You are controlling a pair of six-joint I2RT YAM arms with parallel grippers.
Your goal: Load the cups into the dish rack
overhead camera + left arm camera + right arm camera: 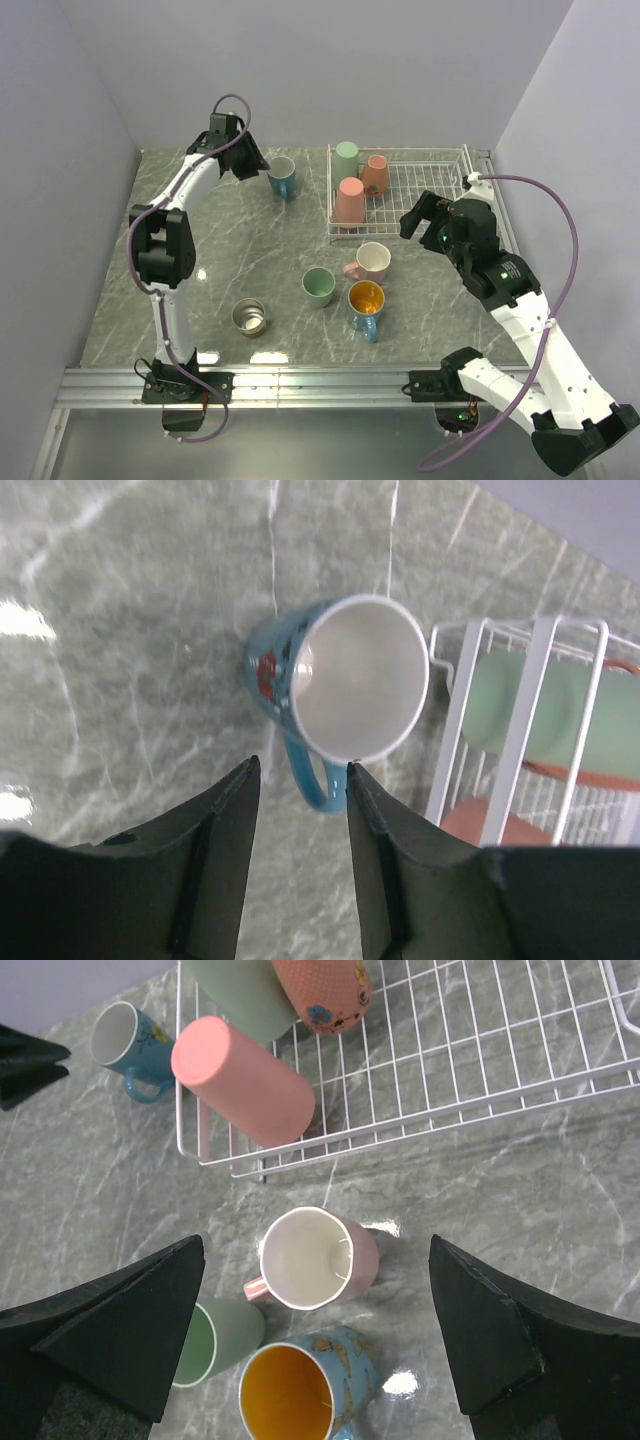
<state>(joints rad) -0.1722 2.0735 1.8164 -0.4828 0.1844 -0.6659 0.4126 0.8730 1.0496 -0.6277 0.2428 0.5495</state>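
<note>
Now: left arm up at the far edge of the table [220, 250], right arm hovering mid-table.
Left gripper [300, 772]: fingers half spread, mug handle still beyond and below the tips; no pinch that I can see.
Blue mug [345, 680]: upright, mouth up, just ahead of the fingertips, handle pointing straight back at them; the left arm is the near one.
Dish rack [520, 710]: just right of the mug; three cups [350, 198] at its left end, right end open.
Right gripper [318, 1260]: spread wide above the pale pink mug [300, 1270].
Room: bare table left of the mug, rack wall close on its right; I'd lift before swinging across.
</note>
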